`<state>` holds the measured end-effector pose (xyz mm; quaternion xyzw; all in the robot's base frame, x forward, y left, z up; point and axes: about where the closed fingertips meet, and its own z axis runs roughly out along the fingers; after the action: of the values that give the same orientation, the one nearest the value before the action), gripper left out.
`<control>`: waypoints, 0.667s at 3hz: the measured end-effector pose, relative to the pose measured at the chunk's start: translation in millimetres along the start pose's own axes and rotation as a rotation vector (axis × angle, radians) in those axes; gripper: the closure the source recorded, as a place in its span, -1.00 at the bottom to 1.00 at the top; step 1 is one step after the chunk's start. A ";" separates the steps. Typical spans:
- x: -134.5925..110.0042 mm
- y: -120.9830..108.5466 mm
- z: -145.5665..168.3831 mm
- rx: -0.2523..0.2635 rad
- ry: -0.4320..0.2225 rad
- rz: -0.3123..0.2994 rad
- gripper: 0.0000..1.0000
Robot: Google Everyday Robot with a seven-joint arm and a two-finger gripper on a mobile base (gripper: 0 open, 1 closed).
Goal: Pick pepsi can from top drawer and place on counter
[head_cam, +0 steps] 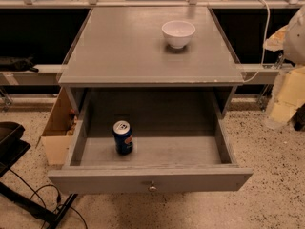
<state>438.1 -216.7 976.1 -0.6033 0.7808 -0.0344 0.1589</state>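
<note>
The pepsi can (123,137) stands upright inside the open top drawer (150,179), left of centre on the drawer floor. It is dark blue with a silver top. The drawer is pulled far out, and its round knob (152,187) faces me. The counter (143,46) is the flat grey top of the cabinet, above and behind the drawer. My arm's pale links (286,97) show at the right edge of the camera view. My gripper (299,119) is a pale part at the far right edge, cut off by the frame, well right of the drawer and far from the can.
A white bowl (178,33) sits on the counter at the back right. A cardboard box (57,128) stands on the floor left of the cabinet. A dark stand and cables (28,199) lie at the lower left. A white cable (263,42) hangs at the right. Rails run behind.
</note>
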 end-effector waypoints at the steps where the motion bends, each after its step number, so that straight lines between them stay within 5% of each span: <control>1: 0.0 0.0 0.0 0.000 0.000 0.000 -1.00; 2: -7.6 0.9 13.3 -0.029 -0.061 0.007 -1.00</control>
<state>442.9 -207.4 964.9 -0.6036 0.7781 -0.0042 0.1738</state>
